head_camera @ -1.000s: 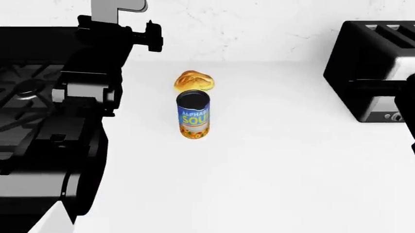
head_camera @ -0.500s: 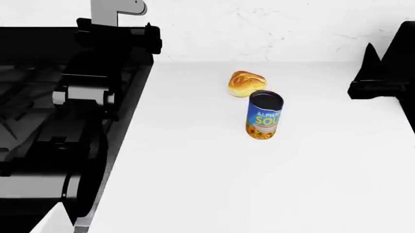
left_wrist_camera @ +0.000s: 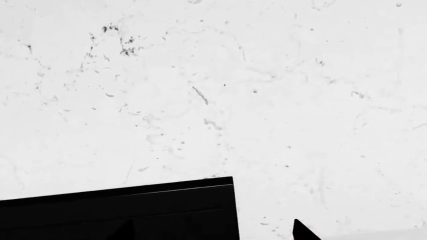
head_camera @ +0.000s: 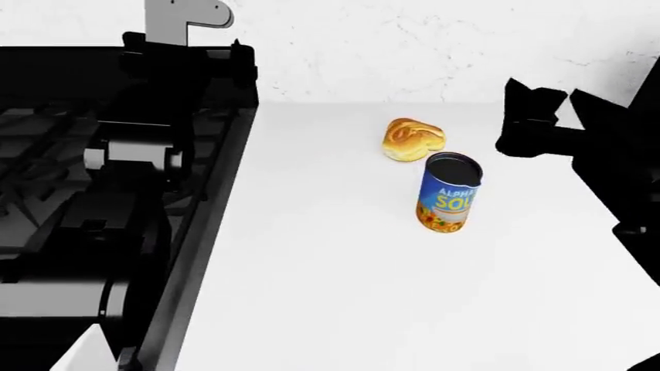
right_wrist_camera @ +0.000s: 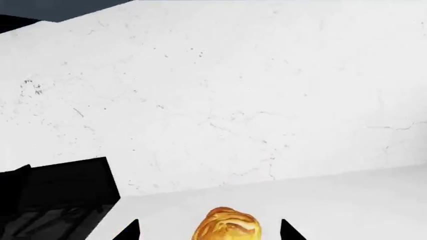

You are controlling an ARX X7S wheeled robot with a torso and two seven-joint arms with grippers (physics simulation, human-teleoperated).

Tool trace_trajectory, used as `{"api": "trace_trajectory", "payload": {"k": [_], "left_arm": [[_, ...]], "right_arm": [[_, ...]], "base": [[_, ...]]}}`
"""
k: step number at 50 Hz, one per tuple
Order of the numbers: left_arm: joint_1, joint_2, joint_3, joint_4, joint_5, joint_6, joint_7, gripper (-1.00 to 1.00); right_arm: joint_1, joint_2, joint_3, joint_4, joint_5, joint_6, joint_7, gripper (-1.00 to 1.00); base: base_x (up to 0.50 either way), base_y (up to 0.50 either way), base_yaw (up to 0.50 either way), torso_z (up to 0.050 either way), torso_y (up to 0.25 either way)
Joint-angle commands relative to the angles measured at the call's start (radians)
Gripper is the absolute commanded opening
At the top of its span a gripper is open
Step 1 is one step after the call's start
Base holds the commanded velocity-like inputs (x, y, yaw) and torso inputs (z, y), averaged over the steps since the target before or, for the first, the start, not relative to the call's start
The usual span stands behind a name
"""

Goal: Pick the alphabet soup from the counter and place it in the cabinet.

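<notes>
The alphabet soup [head_camera: 449, 193], a blue-labelled can with a dark top, stands upright on the white counter [head_camera: 341, 294], just in front of a golden bread roll [head_camera: 413, 141]. My right gripper [head_camera: 526, 108] hovers to the right of the roll and behind the can, touching neither. In the right wrist view its gripper [right_wrist_camera: 208, 231] is open, with the roll [right_wrist_camera: 227, 227] showing between the two black fingertips [right_wrist_camera: 287, 231]; the can is out of that view. My left gripper [head_camera: 239, 66] is raised over the stove's back corner, open and empty, and faces the wall in the left wrist view [left_wrist_camera: 213, 232].
The black gas stove [head_camera: 42, 154] fills the left side, mostly under my left arm. It also shows in the left wrist view [left_wrist_camera: 120, 210] and the right wrist view [right_wrist_camera: 60, 195]. A white marbled wall [head_camera: 413, 46] runs behind the counter.
The head view has shifted, so the can and roll now sit further right in it. The toaster has mostly left the view. My right gripper has come further into view at the right.
</notes>
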Motion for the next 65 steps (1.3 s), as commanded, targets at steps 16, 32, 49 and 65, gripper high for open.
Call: {"api": "trace_trajectory", "payload": {"k": [16,32,49,65], "left_arm": [[0.021,-0.001,-0.022,0.0,-0.002,0.013,0.017,1.0],[0.038,-0.005,-0.033,0.0,-0.001,0.021,0.018,1.0],[0.037,-0.009,-0.024,0.0,0.002,0.018,0.017,1.0],[0.042,-0.01,-0.02,0.0,-0.001,0.015,0.011,1.0]], "right_arm": [[-0.134,0.143,0.047,-0.095,0.97,0.034,0.592,1.0],[-0.166,0.244,0.104,-0.22,0.991,0.065,0.579,1.0],[-0.359,0.164,0.298,-0.322,0.738,0.126,0.338,1.0],[-0.597,0.107,0.064,-0.348,-0.023,-0.109,-0.18,1.0]], "base": [[0.0,0.0,0.0,0.0,0.0],[0.0,0.0,0.0,0.0,0.0],[0.0,0.0,0.0,0.0,0.0],[0.0,0.0,0.0,0.0,0.0]]}}
